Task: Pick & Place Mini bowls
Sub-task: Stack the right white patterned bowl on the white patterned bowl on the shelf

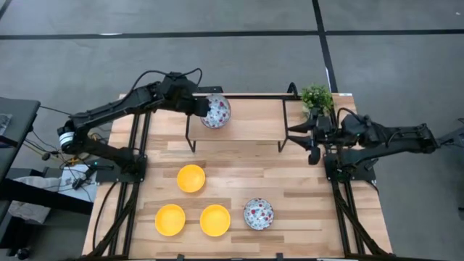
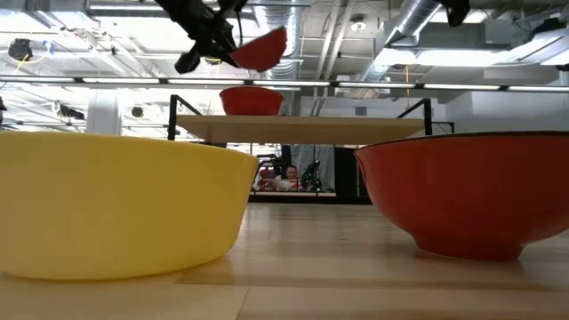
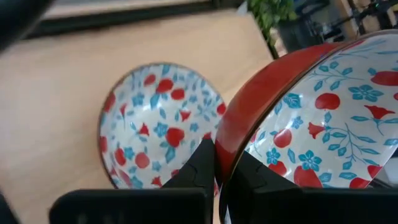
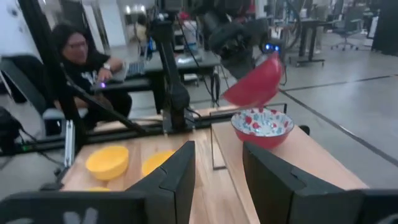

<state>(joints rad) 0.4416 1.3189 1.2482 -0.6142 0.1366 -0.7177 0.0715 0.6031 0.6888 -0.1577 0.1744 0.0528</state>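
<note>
Unstacking step: left gripper jaws pinch tilted patterned bowl rim above shelf bowl; next, lift clear, carry away. Right gripper jaws part-open, empty.

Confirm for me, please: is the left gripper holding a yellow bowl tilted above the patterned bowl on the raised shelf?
Not quite: the bowl held by the left gripper is a red patterned bowl, not yellow. The left wrist view shows it, tilted above the other patterned bowl on the raised shelf.
</note>
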